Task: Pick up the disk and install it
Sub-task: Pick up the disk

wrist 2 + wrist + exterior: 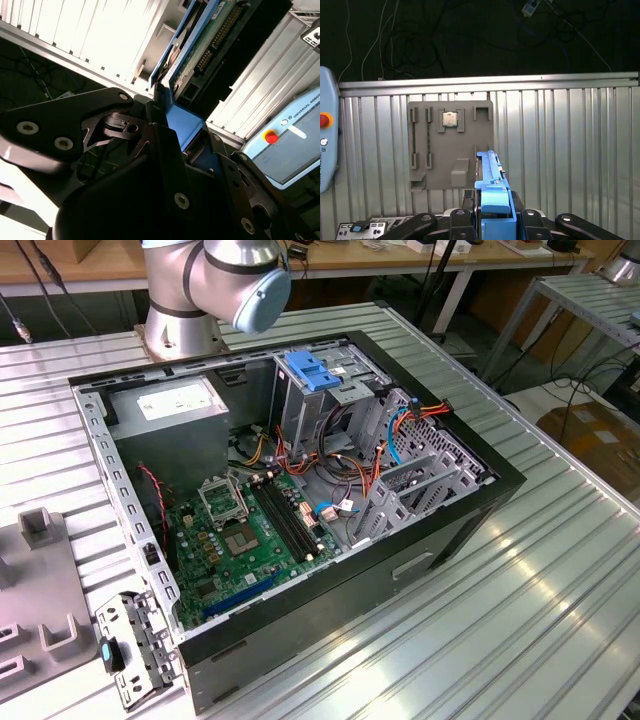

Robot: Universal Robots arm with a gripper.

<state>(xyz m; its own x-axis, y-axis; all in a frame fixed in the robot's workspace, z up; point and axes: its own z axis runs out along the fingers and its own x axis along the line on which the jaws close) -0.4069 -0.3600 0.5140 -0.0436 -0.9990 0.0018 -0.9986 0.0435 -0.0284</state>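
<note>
In both wrist views my gripper (pixel 492 216) (pixel 172 125) is shut on the disk (pixel 492 187), its black fingers (pixel 462 220) pressing on either side. The disk (pixel 200 47) is seen edge-on, with a blue plastic rail along its side and a green circuit board with a connector on its underside. It hangs in the air above the ribbed metal table (pixel 560 150), apart from the surface. In the exterior view the open computer case (pixel 300 500) lies on its side on the table, with a metal drive cage (pixel 320 405) at its back and the arm's base joint (pixel 215 280) behind it.
A grey fixture plate (pixel 450 145) holding a small square chip (pixel 450 118) lies on the table below the disk. A light-blue bracket (pixel 312 370) tops the drive cage. A grey power supply (pixel 170 430), motherboard (pixel 250 535) and loose cables fill the case. A pendant (pixel 285 145) lies nearby.
</note>
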